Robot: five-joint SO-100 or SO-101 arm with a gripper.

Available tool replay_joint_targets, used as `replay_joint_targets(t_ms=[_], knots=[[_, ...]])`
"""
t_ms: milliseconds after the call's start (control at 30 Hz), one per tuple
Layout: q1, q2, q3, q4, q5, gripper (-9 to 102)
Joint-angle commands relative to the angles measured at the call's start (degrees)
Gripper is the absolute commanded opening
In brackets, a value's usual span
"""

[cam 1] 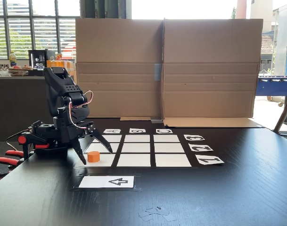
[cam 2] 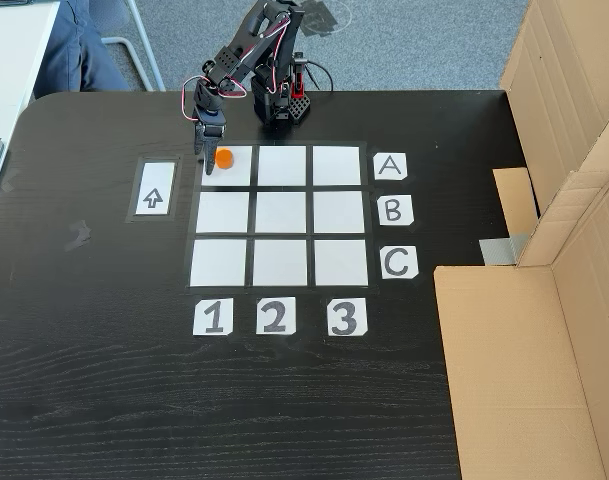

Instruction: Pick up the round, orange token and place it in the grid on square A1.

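The orange token (cam 1: 94, 156) (cam 2: 224, 157) rests on square A1 (cam 1: 107, 162) (cam 2: 240, 176), the corner cell of the grid (cam 1: 137, 149) (cam 2: 280, 212) nearest the arm's base. My black gripper (cam 1: 96, 156) (cam 2: 204, 160) is open and low over that cell. One finger stands on each side of the token in a fixed view. Whether a finger touches the token I cannot tell.
A white arrow card (cam 1: 107, 181) (cam 2: 153, 190) lies just outside the grid beside A1. Letter and number labels edge the grid. A large cardboard box (cam 1: 167, 70) (cam 2: 554, 250) stands at the table's far side. Red clamps (cam 1: 6, 160) hold the arm's base.
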State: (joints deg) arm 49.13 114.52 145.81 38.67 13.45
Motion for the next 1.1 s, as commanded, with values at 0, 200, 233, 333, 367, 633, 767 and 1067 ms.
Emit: replay_joint_targets(t_ms=[0, 200, 233, 333, 367, 633, 767, 1067], knots=[[0.88, 3.08, -0.44, -0.88, 0.26, 40], [4.22, 10.02, 0.18, -2.37, 0.35, 39], [5.1, 12.04, 0.97, -3.34, 0.35, 39], [7.65, 17.31, 2.11, -4.83, 0.35, 39], [8.53, 18.72, 2.11, -4.83, 0.35, 39], [15.73, 31.55, 2.2, -2.46, -0.09, 35], [20.3, 37.53, 2.2, -0.62, -0.09, 33], [32.78, 51.94, 7.73, -0.53, -3.52, 26]])
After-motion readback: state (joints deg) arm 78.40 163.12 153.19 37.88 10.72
